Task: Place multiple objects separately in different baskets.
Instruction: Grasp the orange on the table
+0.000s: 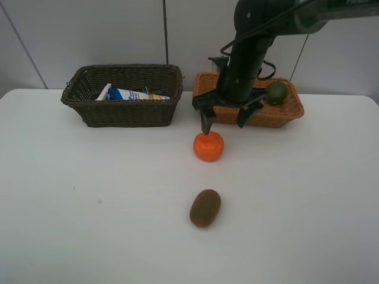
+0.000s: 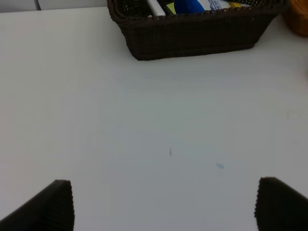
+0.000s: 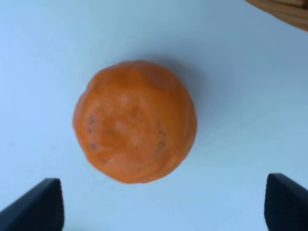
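Observation:
An orange (image 1: pixel 208 146) (image 3: pixel 135 121) rests on the white table in front of the light orange-tan basket (image 1: pixel 290 112). My right gripper (image 1: pixel 224 121) (image 3: pixel 161 207) hangs open just above and behind it, fingertips (image 3: pixel 41 204) wide apart, touching nothing. A kiwi (image 1: pixel 205 207) lies nearer the front edge. A dark green fruit (image 1: pixel 276 92) sits in the tan basket. The dark brown basket (image 1: pixel 124 109) (image 2: pixel 192 33) holds a white blue-capped tube (image 1: pixel 133 94) and a white marker (image 2: pixel 155 7). My left gripper (image 2: pixel 163 204) is open over bare table; the overhead view does not show it.
The white table (image 1: pixel 89 195) stretches wide on the left and front. A grey wall stands right behind both baskets. The right arm (image 1: pixel 249 53) reaches down over the tan basket.

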Action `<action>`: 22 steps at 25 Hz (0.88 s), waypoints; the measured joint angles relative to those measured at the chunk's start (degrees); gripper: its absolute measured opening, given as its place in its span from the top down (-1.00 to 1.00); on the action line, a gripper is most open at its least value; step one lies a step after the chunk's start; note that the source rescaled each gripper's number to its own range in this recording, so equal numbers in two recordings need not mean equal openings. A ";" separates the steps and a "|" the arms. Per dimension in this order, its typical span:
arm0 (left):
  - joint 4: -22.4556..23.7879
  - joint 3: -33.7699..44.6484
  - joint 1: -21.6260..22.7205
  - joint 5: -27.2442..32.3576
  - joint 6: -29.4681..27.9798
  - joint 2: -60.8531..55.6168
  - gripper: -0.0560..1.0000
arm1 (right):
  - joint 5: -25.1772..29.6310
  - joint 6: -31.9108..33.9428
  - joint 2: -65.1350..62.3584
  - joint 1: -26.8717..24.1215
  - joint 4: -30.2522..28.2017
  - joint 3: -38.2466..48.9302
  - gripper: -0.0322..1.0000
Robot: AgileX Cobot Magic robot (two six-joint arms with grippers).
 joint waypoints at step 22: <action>0.00 0.00 0.00 0.00 0.00 0.00 -0.97 | -9.75 -0.21 9.18 0.02 5.42 0.31 -0.93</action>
